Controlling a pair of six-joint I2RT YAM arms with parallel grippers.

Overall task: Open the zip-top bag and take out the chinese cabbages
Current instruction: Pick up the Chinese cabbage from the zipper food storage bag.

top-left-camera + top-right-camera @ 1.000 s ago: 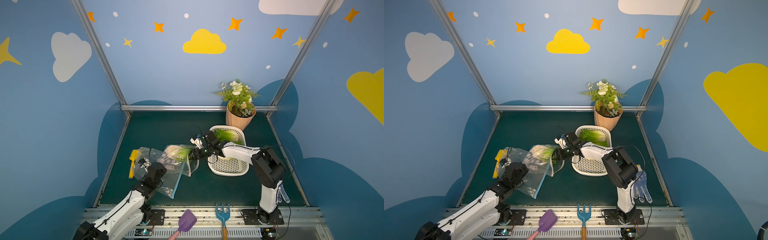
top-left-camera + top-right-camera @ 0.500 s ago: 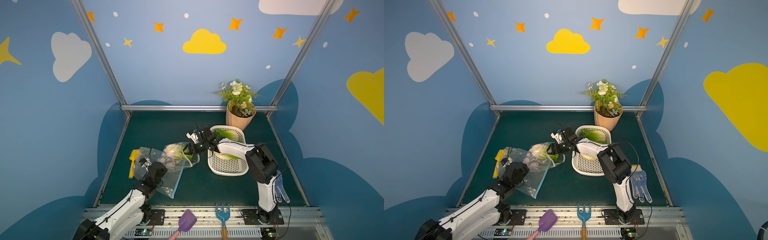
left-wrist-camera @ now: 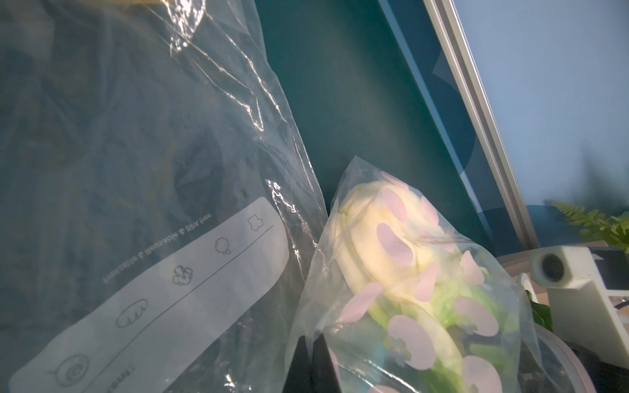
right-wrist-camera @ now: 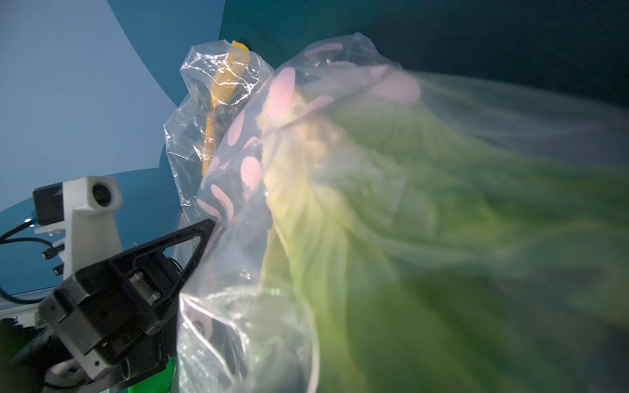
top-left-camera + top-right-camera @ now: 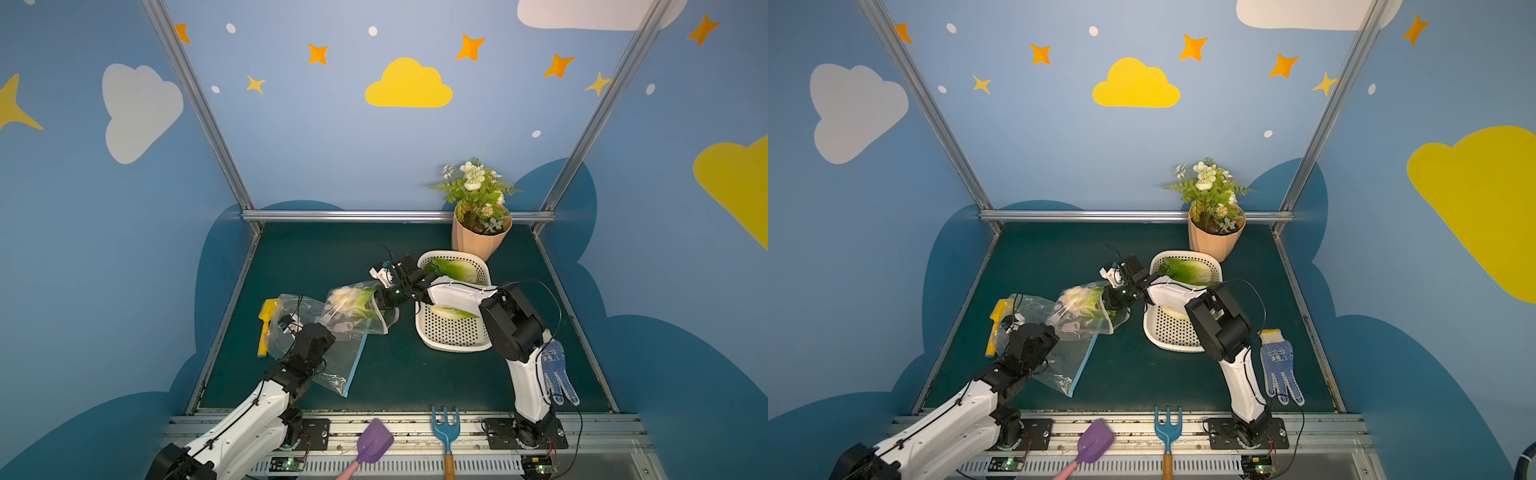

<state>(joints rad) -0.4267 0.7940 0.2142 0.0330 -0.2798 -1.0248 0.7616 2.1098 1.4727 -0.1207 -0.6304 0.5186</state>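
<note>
At the left of both top views, a yellow scoop lies partly under a clear bag on the mat. Just right of it, the left gripper is pinched on the spotted bag. 1 cabbage sits inside this bag, pale stem to the left, leaves toward the mouth. The right gripper is in that mouth at the leaves, closed. We cannot tell whether it has hold of them. Right of centre, a white basket holds 2 cabbages, 1 at its far end, 1 nearer the middle. A potted plant stands behind the basket, and a glove lies at the right.
</note>
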